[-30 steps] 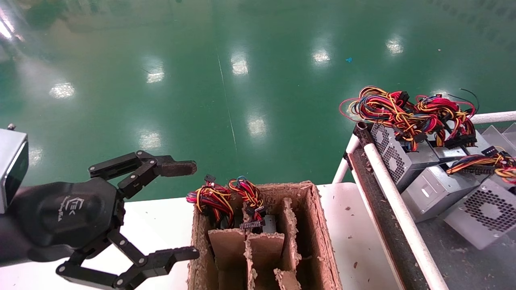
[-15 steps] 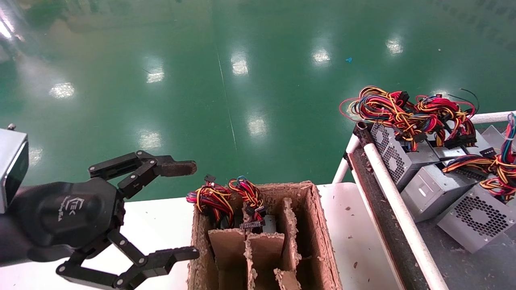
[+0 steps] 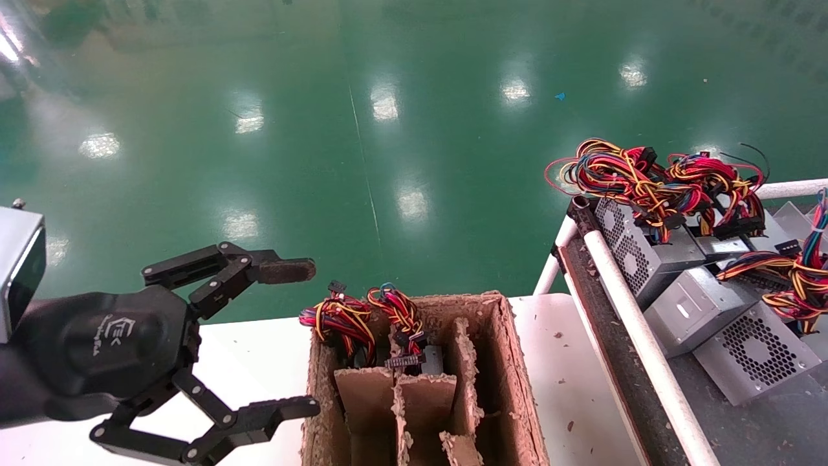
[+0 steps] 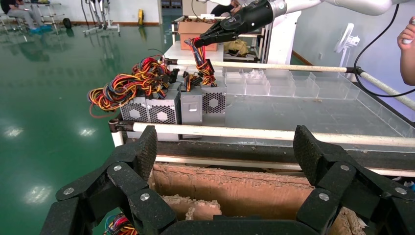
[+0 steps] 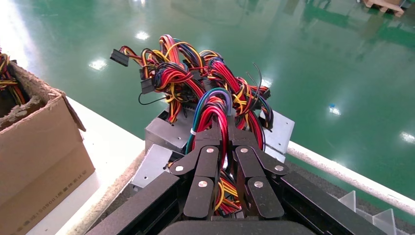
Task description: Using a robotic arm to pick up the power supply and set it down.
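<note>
The power supply (image 3: pixel 753 353), a grey box with a round fan grille, lies on the rack at the right. Its red-yellow-blue wire bundle (image 3: pixel 808 285) rises to the head view's right edge. My right gripper (image 5: pixel 222 128) is shut on that wire bundle (image 5: pixel 210 105), which runs up between its fingers. The left wrist view shows the same gripper (image 4: pixel 198 43) far off on its white arm, above the power supply (image 4: pixel 214 100). My left gripper (image 3: pixel 312 336) hangs open and empty left of the carton, and its wide-spread fingers (image 4: pixel 147 144) frame the carton's side.
A worn cardboard carton (image 3: pixel 511 362) with dividers stands on the white table and holds wire bundles (image 3: pixel 362 317). White tube rails (image 3: pixel 634 323) edge the rack. More grey boxes (image 3: pixel 631 249) with tangled wires (image 3: pixel 647 171) crowd its far corner. Clear bins (image 4: pixel 293 85) lie beyond.
The wire bundle has been lowered a little and moved left. The grilled power supply has slid left and turned a little on the rack. My left gripper has not moved.
</note>
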Controlling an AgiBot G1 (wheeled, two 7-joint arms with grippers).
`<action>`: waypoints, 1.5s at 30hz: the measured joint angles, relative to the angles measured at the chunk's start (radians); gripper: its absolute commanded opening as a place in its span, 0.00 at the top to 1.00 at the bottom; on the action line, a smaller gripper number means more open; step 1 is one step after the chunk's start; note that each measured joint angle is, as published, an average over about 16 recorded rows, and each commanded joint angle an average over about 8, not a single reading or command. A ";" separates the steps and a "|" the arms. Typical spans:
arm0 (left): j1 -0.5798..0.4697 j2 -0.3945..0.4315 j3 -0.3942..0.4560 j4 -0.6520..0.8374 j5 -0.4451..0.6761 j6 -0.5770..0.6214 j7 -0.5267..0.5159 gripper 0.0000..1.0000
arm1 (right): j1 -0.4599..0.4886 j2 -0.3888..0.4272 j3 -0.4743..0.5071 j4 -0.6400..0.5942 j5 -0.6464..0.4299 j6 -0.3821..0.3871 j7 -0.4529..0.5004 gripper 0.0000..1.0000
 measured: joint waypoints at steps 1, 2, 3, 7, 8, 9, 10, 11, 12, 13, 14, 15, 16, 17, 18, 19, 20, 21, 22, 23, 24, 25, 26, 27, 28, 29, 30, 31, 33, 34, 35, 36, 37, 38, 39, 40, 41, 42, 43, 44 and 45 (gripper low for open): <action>0.000 0.000 0.000 0.000 0.000 0.000 0.000 0.00 | -0.002 0.000 0.001 0.001 0.002 0.001 0.001 0.00; 0.000 0.000 0.000 0.000 0.000 0.000 0.000 0.00 | -0.004 0.001 0.002 0.003 0.003 0.002 0.001 0.00; 0.000 0.000 0.000 0.000 0.000 0.000 0.000 0.00 | -0.006 0.001 0.003 0.005 0.005 0.004 0.002 0.00; 0.000 0.000 0.000 0.000 0.000 0.000 0.000 0.00 | -0.013 0.002 0.006 0.012 0.011 0.009 0.006 0.00; 0.000 0.000 0.000 0.000 0.000 0.000 0.000 0.00 | -0.015 0.002 0.007 0.014 0.012 0.010 0.007 0.00; 0.000 0.000 0.000 0.000 0.000 0.000 0.000 0.00 | -0.016 0.003 0.008 0.016 0.014 0.011 0.008 0.00; 0.000 0.000 0.000 0.000 0.000 0.000 0.000 0.00 | -0.017 0.003 0.009 0.018 0.015 0.012 0.009 0.00; 0.000 0.000 0.000 0.000 0.000 0.000 0.000 0.00 | -0.019 0.003 0.010 0.019 0.018 0.012 0.010 0.00; 0.000 0.000 0.000 0.000 0.000 0.000 0.000 0.00 | -0.020 0.004 0.012 0.021 0.020 0.013 0.010 0.00; 0.000 0.000 0.000 0.000 0.000 0.000 0.000 0.00 | -0.021 0.004 0.013 0.022 0.022 0.013 0.011 0.00; 0.000 0.000 0.000 0.000 0.000 0.000 0.000 0.00 | -0.022 0.004 0.014 0.023 0.025 0.014 0.011 0.00; 0.000 0.000 0.000 0.000 0.000 0.000 0.000 0.00 | -0.023 0.005 0.016 0.025 0.027 0.014 0.011 0.00; 0.000 0.000 0.000 0.000 0.000 0.000 0.000 0.00 | -0.024 0.005 0.017 0.026 0.030 0.014 0.010 0.00; 0.000 0.000 0.000 0.000 0.000 0.000 0.000 0.00 | -0.025 0.005 0.019 0.028 0.033 0.014 0.010 0.00; 0.000 0.000 0.000 0.000 0.000 0.000 0.000 0.00 | -0.026 0.005 0.020 0.030 0.036 0.013 0.010 0.00; 0.000 0.000 0.000 0.000 0.000 0.000 0.000 0.00 | -0.027 0.004 0.022 0.033 0.039 0.013 0.011 0.00; 0.000 0.000 0.000 0.000 0.000 0.000 0.000 0.00 | -0.029 0.004 0.023 0.037 0.042 0.012 0.011 0.00; 0.000 0.000 0.000 0.000 0.000 0.000 0.000 0.00 | -0.030 0.002 0.024 0.041 0.045 0.012 0.012 0.00; 0.000 0.000 0.000 0.000 0.000 0.000 0.000 0.00 | -0.031 0.001 0.024 0.046 0.048 0.011 0.013 0.00; 0.000 0.000 0.000 0.000 0.000 0.000 0.000 0.00 | -0.033 -0.001 0.025 0.052 0.051 0.010 0.015 0.00; 0.000 0.000 0.000 0.000 0.000 0.000 0.000 0.00 | -0.034 -0.003 0.025 0.058 0.055 0.009 0.016 0.00; 0.000 0.000 0.000 0.000 0.000 0.000 0.000 0.00 | -0.036 -0.006 0.026 0.065 0.058 0.008 0.018 0.00; 0.000 0.000 0.000 0.000 0.000 0.000 0.000 0.00 | -0.037 -0.009 0.026 0.073 0.061 0.008 0.021 0.00; 0.000 0.000 0.000 0.000 0.000 0.000 0.000 0.00 | -0.039 -0.012 0.025 0.082 0.063 0.007 0.023 0.00; 0.000 0.000 0.000 0.000 0.000 0.000 0.000 0.00 | -0.041 -0.015 0.024 0.092 0.066 0.006 0.027 0.00; 0.000 0.000 0.000 0.000 0.000 0.000 0.000 0.00 | -0.043 -0.019 0.023 0.102 0.069 0.005 0.031 0.00; 0.000 0.000 0.000 0.000 0.000 0.000 0.000 0.00 | -0.045 -0.023 0.022 0.113 0.071 0.004 0.035 0.00; 0.000 0.000 0.000 0.000 0.000 0.000 0.000 0.00 | -0.047 -0.028 0.021 0.125 0.073 0.003 0.040 0.00; 0.000 0.000 0.000 0.001 0.000 0.000 0.000 0.00 | -0.051 -0.037 0.018 0.149 0.078 0.002 0.051 0.00; 0.000 0.000 0.000 0.001 0.000 0.000 0.000 0.00 | -0.053 -0.042 0.016 0.162 0.081 0.001 0.056 0.00; 0.000 0.000 0.000 0.001 0.000 0.000 0.000 0.00 | -0.055 -0.047 0.014 0.174 0.083 0.000 0.061 0.00; 0.000 0.000 0.000 0.001 0.000 0.000 0.000 0.00 | -0.057 -0.051 0.013 0.187 0.085 0.000 0.067 0.00; 0.000 0.000 0.000 0.001 0.000 0.000 0.000 0.00 | -0.059 -0.056 0.011 0.199 0.088 -0.001 0.072 0.00; 0.000 0.000 0.000 0.001 0.000 0.000 0.000 0.00 | -0.061 -0.061 0.009 0.212 0.090 -0.002 0.078 0.00; 0.000 0.000 0.000 0.001 0.000 0.000 0.000 0.00 | -0.063 -0.066 0.008 0.224 0.093 -0.003 0.083 0.00; 0.000 0.000 0.000 0.001 0.000 0.000 0.000 0.00 | -0.065 -0.070 0.006 0.237 0.095 -0.003 0.089 0.00; 0.000 0.000 0.000 0.001 0.000 0.000 0.000 0.00 | -0.067 -0.075 0.005 0.249 0.097 -0.004 0.094 0.00; 0.000 0.000 0.000 0.001 0.000 0.000 0.000 0.00 | -0.069 -0.080 0.003 0.262 0.100 -0.005 0.100 0.00; 0.000 0.000 0.000 0.001 0.000 0.000 0.000 0.00 | -0.071 -0.085 0.001 0.274 0.102 -0.006 0.105 0.00; 0.000 0.000 0.000 0.001 0.000 0.000 0.000 0.00 | -0.073 -0.090 0.000 0.287 0.105 -0.006 0.111 0.00; 0.000 0.000 0.000 0.001 0.000 0.000 0.000 0.00 | -0.075 -0.094 -0.002 0.299 0.107 -0.007 0.116 0.00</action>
